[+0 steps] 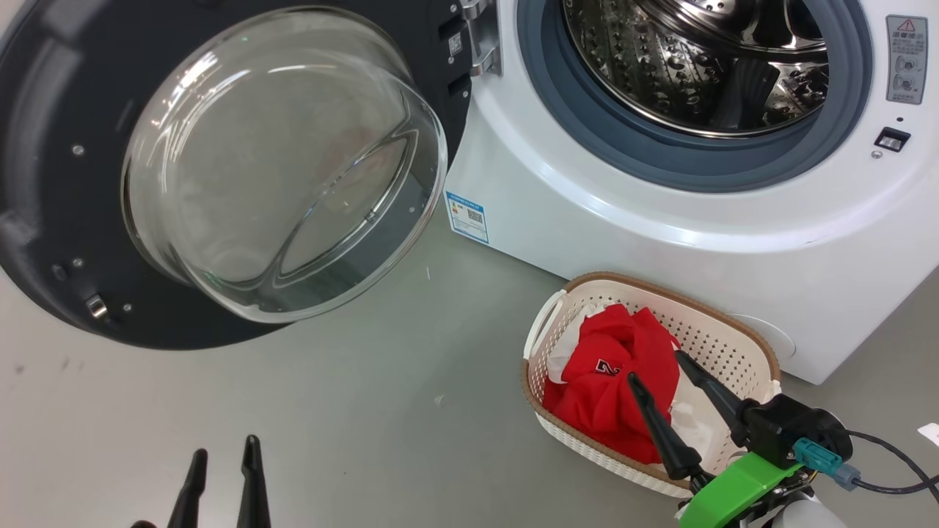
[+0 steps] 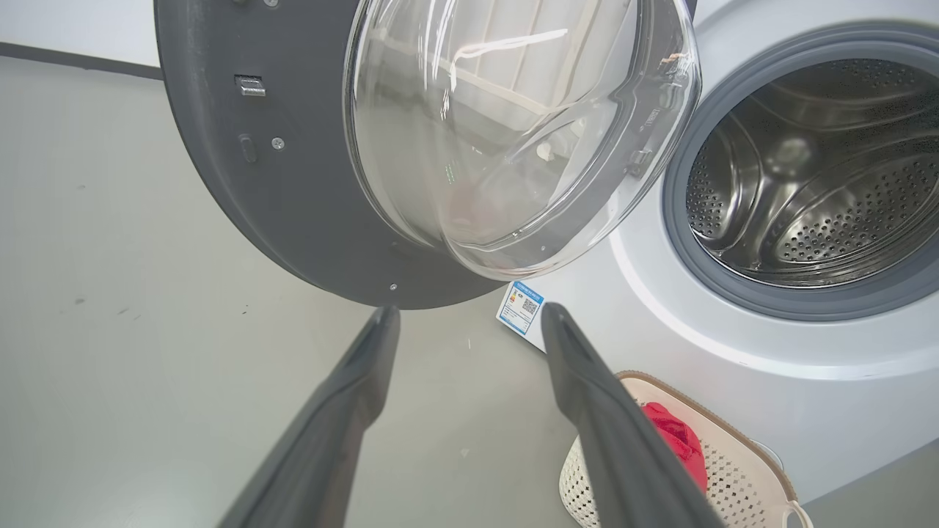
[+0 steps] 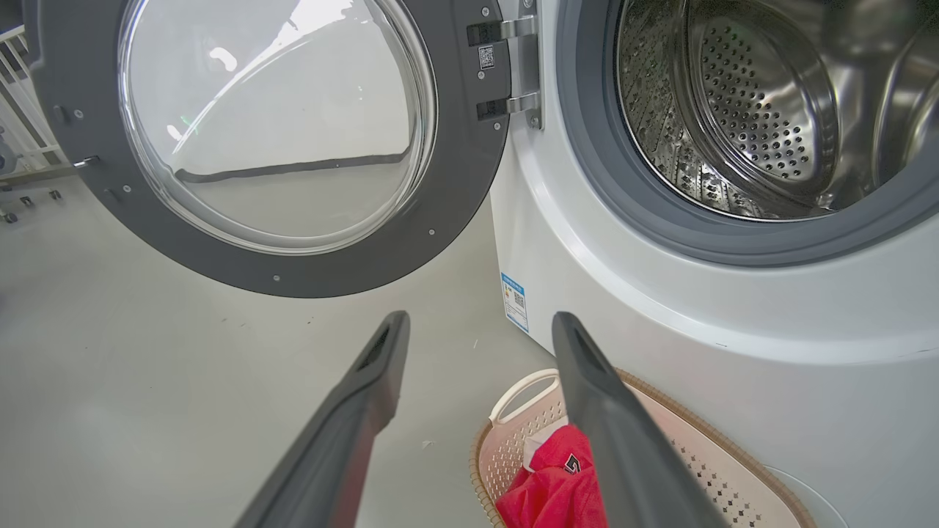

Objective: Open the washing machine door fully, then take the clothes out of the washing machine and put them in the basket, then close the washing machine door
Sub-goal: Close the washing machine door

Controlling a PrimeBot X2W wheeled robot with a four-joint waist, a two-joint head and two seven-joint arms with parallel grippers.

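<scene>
Lying bundled in the basket (image 1: 719,345) just in front of the washing machine (image 1: 660,242), the clothes (image 1: 609,374) look unloaded and the drum (image 1: 697,66) seems bare, so only shutting the wide-swung washing machine door (image 1: 44,147) remains; left gripper (image 1: 225,447) and right gripper (image 1: 654,367) both spread wide, holding nothing.

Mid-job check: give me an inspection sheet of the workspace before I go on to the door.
Surface: grey floor, faint dark scuffs.
Job's things: washing machine door stands wide open; washing machine drum shows no garments in its visible part; red clothes lie in basket by the machine's front.
Clutter: small white scrap on floor.
Tools: left tool open, empty; right tool open, empty, above basket.
Cables: black cable trails from right wrist.
Surroundings: white railing beyond door.
</scene>
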